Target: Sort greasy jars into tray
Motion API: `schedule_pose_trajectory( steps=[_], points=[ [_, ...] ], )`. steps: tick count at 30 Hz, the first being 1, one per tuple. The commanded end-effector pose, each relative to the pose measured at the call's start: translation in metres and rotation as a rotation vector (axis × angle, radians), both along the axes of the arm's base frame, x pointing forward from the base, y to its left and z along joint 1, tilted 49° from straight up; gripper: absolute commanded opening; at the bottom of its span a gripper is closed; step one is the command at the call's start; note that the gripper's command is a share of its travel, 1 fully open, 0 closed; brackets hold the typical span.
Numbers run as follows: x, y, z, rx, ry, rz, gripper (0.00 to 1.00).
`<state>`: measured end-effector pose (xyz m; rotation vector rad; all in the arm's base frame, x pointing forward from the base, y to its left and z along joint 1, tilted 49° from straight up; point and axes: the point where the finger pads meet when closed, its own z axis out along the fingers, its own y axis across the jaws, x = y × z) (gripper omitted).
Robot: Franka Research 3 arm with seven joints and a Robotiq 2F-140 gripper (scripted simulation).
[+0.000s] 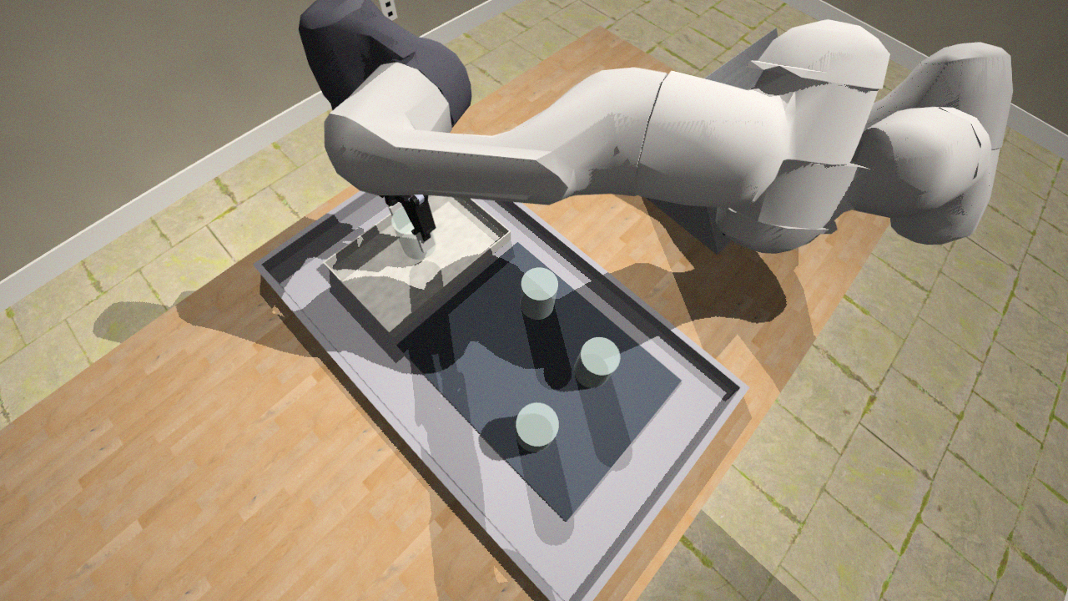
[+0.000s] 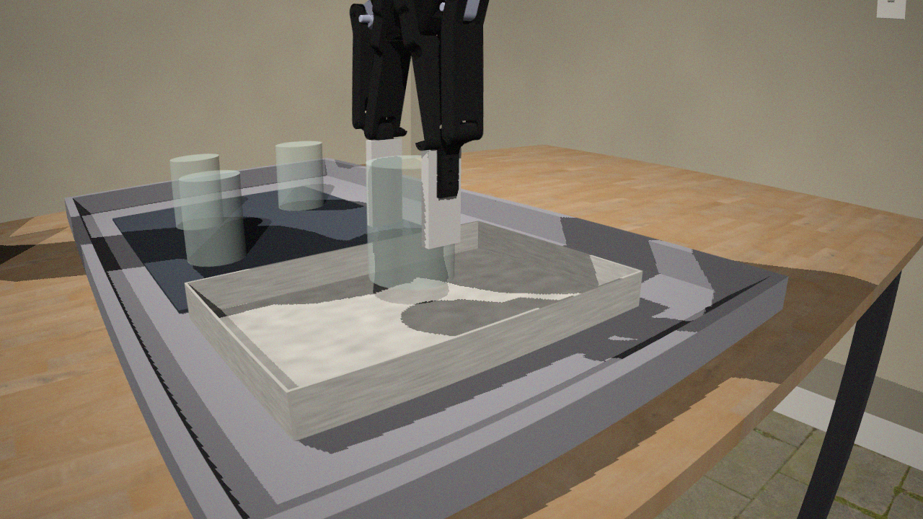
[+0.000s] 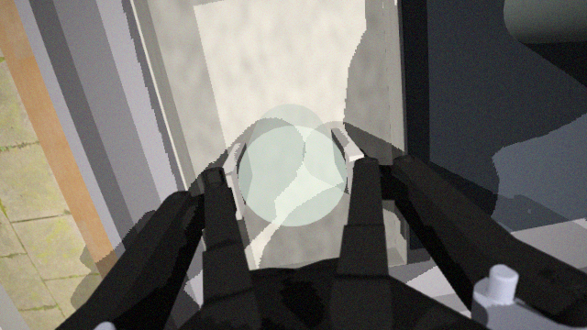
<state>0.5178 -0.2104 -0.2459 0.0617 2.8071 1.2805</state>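
My gripper (image 2: pixel 412 219) (image 3: pixel 291 152) is shut on a pale glass jar (image 1: pixel 405 240) (image 2: pixel 403 264) (image 3: pixel 293 202). The jar is upright inside the tray (image 1: pixel 448 291) (image 2: pixel 464 355) (image 3: pixel 284 46), its lower end below the rim and close to the tray floor; a small gap seems to show in the exterior view. Three jars stand upright on the dark mat (image 1: pixel 646 377) (image 2: pixel 148 238) (image 3: pixel 468 92): one jar (image 1: pixel 539 296) (image 2: pixel 215 222) (image 3: pixel 546 20) nearest the tray, one jar (image 1: pixel 597 362) (image 2: pixel 193 169) beyond it, and one jar (image 1: pixel 536 427) (image 2: pixel 300 175) near the opposite side. Grease cannot be seen.
The tray's walls stand close around the held jar, with free room in the tray beside it. The steel table top (image 1: pixel 649 448) has a raised edge (image 2: pixel 761 296). A wooden table (image 1: pixel 224 448) (image 2: pixel 709 200) lies under it. The arm (image 1: pixel 597 134) reaches over the back side.
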Motion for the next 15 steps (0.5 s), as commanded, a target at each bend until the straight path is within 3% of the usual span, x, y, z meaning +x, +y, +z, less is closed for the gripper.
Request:
schedule_pose_trajectory(
  steps=[1,15],
  points=[
    [0.001,0.002,-0.003,-0.003,-0.006,0.000,0.00],
    [0.002,0.013,-0.013,-0.003,-0.006,0.000,0.00]
  ],
)
